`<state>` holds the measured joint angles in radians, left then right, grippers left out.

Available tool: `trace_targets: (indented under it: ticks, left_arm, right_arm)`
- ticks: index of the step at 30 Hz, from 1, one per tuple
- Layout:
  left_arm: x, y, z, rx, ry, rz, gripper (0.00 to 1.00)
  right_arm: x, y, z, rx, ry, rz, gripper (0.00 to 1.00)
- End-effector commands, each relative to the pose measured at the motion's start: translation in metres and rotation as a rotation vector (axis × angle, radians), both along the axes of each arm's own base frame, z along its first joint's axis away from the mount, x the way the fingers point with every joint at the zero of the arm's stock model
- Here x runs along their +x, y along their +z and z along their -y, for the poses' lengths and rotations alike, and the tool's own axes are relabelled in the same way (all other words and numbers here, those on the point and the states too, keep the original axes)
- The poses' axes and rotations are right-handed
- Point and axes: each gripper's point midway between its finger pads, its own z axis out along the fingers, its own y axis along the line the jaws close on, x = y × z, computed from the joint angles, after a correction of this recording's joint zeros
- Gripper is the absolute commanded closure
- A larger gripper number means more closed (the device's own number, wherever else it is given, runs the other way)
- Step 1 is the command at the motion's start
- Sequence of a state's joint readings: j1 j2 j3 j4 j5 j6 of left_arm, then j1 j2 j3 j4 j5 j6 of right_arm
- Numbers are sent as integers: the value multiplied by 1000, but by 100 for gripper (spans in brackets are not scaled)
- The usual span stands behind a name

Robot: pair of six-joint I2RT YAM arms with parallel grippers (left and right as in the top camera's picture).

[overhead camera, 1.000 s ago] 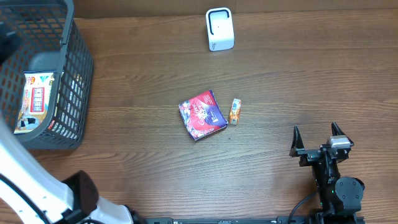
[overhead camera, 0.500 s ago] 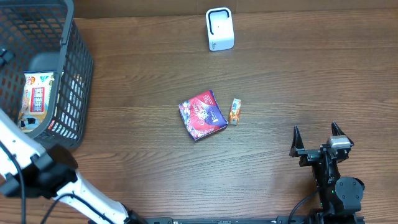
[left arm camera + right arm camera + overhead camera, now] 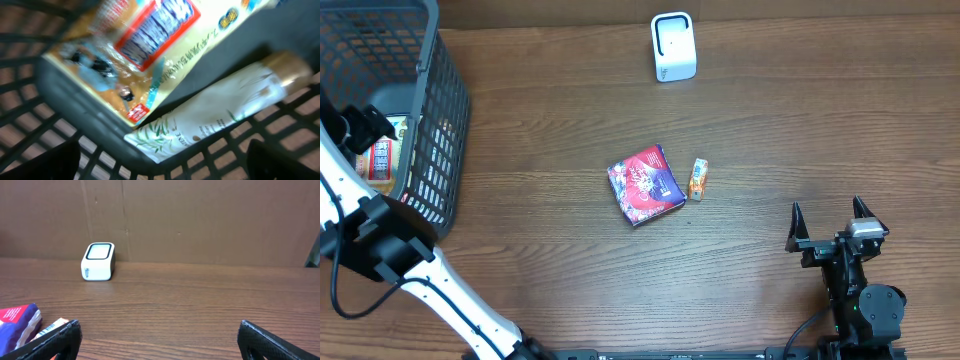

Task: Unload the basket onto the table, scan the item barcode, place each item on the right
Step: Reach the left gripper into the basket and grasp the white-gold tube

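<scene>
Both hands open; left hand point(image 3: 165, 167) over tube point(image 3: 215, 112) & pkg point(image 3: 150, 50) in basket point(image 3: 445, 110).

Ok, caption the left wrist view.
Open left tool above a white plastic tube and colourful packet in the dark mesh basket.

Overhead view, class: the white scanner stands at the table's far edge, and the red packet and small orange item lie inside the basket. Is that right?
Not quite. The overhead view shows the red packet and small orange item lying on the bare table, outside the basket. The white scanner does stand at the table's far edge.
</scene>
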<state>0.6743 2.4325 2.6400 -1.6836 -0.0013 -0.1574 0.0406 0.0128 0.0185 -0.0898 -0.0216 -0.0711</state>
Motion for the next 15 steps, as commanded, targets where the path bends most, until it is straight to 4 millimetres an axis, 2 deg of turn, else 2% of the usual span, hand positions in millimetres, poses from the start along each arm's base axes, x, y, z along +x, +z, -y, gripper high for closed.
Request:
trace_targets:
  ticks: [1,4,9,15]
  left_arm:
    - [11,-31,16,-127,-115,6,4]
    - [19,-44,29,-208,-152,30,5]
    - [25,-57,39,-227,-207,5,9]
    - [26,-70,55,-230,-256,-55,8]
  right_arm:
    - [0,-1,0,-1,-3,6,0]
    - [0,-1,1,-1,-4,6,0]
    - [0,-1,0,-1,-3,6,0]
    - [0,-1,1,-1,-4,6,0]
